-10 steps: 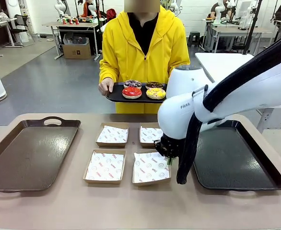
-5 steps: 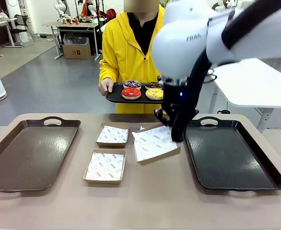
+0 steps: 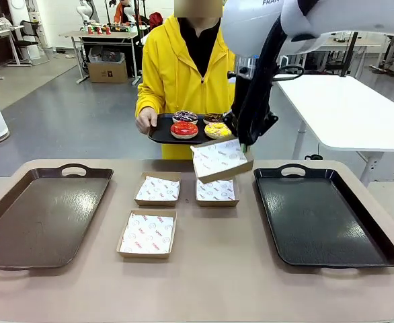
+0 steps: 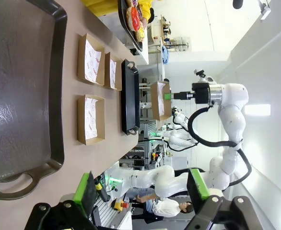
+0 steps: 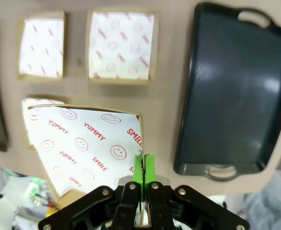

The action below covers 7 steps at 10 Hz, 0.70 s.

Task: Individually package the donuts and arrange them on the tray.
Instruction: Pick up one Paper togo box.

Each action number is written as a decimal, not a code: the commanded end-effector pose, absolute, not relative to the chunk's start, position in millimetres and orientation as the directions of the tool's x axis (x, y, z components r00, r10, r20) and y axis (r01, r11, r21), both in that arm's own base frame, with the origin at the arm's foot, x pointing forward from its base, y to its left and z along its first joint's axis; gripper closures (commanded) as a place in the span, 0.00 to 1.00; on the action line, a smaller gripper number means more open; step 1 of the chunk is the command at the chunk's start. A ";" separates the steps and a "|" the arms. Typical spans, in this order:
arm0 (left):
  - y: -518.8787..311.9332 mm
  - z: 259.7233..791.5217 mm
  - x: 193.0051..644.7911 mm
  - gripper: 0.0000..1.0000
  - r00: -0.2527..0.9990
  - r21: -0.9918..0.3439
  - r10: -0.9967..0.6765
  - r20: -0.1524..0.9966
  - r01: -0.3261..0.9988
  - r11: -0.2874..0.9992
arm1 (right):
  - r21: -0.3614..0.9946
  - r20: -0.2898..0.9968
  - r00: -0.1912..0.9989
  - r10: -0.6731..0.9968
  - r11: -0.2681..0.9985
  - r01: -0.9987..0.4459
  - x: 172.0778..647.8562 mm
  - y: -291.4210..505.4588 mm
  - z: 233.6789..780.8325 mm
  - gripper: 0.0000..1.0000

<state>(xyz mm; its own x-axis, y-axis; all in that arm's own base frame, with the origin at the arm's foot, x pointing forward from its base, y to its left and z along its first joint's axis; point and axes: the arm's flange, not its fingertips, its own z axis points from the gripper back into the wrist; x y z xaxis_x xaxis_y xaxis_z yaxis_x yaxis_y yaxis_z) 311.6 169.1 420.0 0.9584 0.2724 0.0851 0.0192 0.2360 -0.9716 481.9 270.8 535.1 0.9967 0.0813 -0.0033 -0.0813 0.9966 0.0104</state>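
The box liner (image 5: 83, 139) reads "YUMMY" and "SMILE" (red print).

Dark donut (image 3: 214, 118): partly behind right arm (image 3: 251, 27). Brown tray (image 3: 42, 215): cut by left edge. Rear-right box (image 3: 216, 192): far edge behind lifted box (image 3: 220, 160).

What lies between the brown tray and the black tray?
In the front view, three paper-lined boxes lie between the brown tray and the black tray; the right claw holds a fourth box off the table.

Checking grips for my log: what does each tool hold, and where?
Right tool pinches the shallow paper-lined cardboard box by its rim; left tool, open, holds nothing.
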 end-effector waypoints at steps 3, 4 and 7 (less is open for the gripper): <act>169.4 421.0 312.5 0.00 0.952 -0.972 0.290 0.096 0.026 0.234 | -0.011 -0.023 0.993 0.118 0.993 -0.118 517.7 271.0 538.1 1.00; 169.4 421.0 312.5 0.00 0.952 -0.972 0.290 0.096 0.026 0.234 | -0.021 -0.037 0.989 0.141 0.990 -0.142 517.6 270.0 526.8 1.00; 169.4 421.0 312.5 0.00 0.952 -0.972 0.290 0.096 0.026 0.234 | 0.016 0.000 0.995 0.096 0.995 -0.096 511.3 268.9 538.4 1.00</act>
<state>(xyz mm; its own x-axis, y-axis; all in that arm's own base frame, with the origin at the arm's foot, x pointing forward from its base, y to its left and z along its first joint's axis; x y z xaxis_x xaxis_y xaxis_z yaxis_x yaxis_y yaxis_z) 311.7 169.1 420.0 0.9584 0.2724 0.0852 0.0192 0.2362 -0.9715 513.3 270.2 534.4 0.9947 0.1022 -0.0117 -0.1020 0.9947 0.0147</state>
